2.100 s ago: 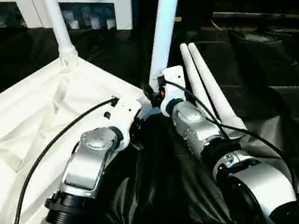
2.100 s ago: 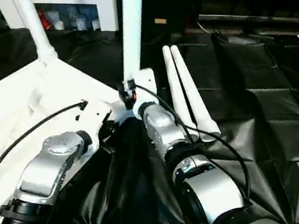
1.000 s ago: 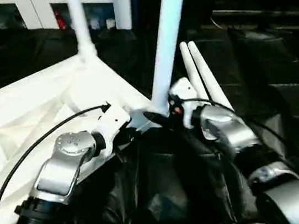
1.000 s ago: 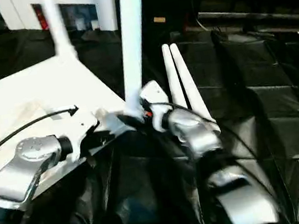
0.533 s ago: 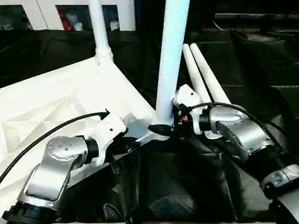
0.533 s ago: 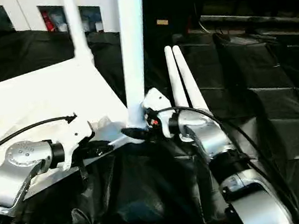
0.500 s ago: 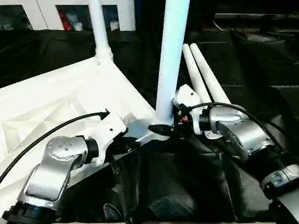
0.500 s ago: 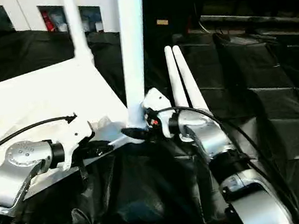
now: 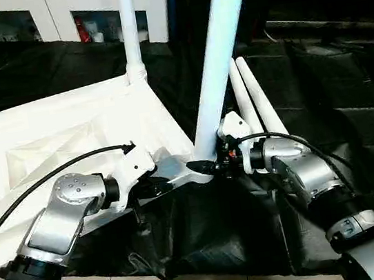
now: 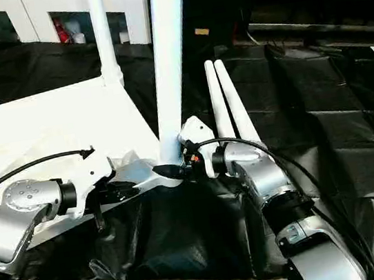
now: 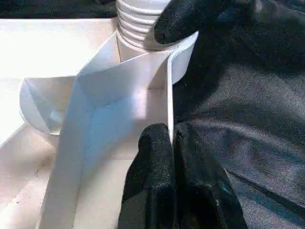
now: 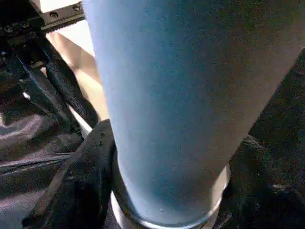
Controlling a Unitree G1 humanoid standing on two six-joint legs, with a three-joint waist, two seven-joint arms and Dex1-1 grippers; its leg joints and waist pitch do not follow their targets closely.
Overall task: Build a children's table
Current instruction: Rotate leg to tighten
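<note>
Black sheeting underlies the inverted table top [image 9: 54, 138]. Left gripper [image 11: 172, 138] pinches its rim beside the corner socket [image 11: 178, 52]; right gripper [image 9: 208, 166] clasps the second leg [image 9: 217, 59], half-threaded. Next: rotate until seated.

The upturned table top [image 9: 55, 141] lies on the left of the sheeted surface [image 9: 348, 96], with one leg [image 9: 130, 29] standing in its far corner socket and another leg [image 9: 221, 58] in the near corner socket. Two loose legs [image 9: 255, 102] lie side by side just right of that near corner. The left pincer [image 9: 153, 186] sits at the near edge left of the near leg, the right pincer [image 9: 205, 167] at its base. A cabinet [image 9: 79, 16] stands behind.
</note>
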